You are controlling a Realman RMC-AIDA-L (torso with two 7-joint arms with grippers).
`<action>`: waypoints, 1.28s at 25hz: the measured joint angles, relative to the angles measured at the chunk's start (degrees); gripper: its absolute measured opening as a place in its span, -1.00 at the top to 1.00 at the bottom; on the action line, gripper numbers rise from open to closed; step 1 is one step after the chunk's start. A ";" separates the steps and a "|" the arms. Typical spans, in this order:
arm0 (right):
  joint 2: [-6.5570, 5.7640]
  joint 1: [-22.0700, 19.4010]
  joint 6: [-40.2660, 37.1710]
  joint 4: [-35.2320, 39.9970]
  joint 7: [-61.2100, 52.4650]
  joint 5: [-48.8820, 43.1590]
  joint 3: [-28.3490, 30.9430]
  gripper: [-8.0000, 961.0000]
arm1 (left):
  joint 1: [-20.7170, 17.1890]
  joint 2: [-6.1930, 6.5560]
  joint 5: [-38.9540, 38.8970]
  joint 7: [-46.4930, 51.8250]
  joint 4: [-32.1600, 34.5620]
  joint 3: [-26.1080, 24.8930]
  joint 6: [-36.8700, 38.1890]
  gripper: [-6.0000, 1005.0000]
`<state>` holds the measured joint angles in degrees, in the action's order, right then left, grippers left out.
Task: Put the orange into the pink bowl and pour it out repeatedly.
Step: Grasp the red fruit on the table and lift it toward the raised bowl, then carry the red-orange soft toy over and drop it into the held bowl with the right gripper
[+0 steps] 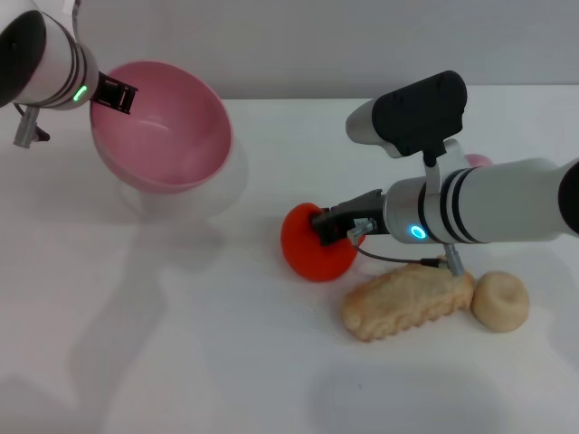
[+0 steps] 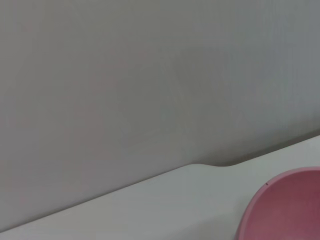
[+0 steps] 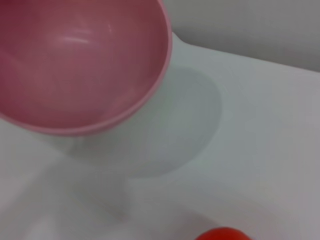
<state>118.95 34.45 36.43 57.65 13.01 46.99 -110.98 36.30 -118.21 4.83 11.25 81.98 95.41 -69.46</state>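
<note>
My left gripper [image 1: 116, 94] is clamped on the rim of the pink bowl [image 1: 167, 127], holding it tilted and empty above the tabletop's [image 1: 181, 344] far left part. My right gripper [image 1: 327, 226] is closed on the orange [image 1: 312, 244], mid-table. A bread loaf [image 1: 407, 301] and beige ball [image 1: 500, 300] lie just beside it.

White table [image 1: 181, 362] fills frame. At centre right, red-orange orange [image 1: 308, 249]. Just lower right of it, ridged beige bread-like piece [image 1: 407, 303]; beige ball [image 1: 500, 300] beside that, near right edge.
</note>
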 joint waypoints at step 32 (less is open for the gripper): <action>0.06 -8.78 12.15 34.83 -1.73 -14.06 11.45 0.90 | 2.33 -0.53 -6.51 3.24 -2.35 11.27 5.50 0.90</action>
<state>119.01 25.68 48.58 92.47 11.27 32.94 -99.53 38.63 -118.74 -1.67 14.49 79.63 106.68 -63.95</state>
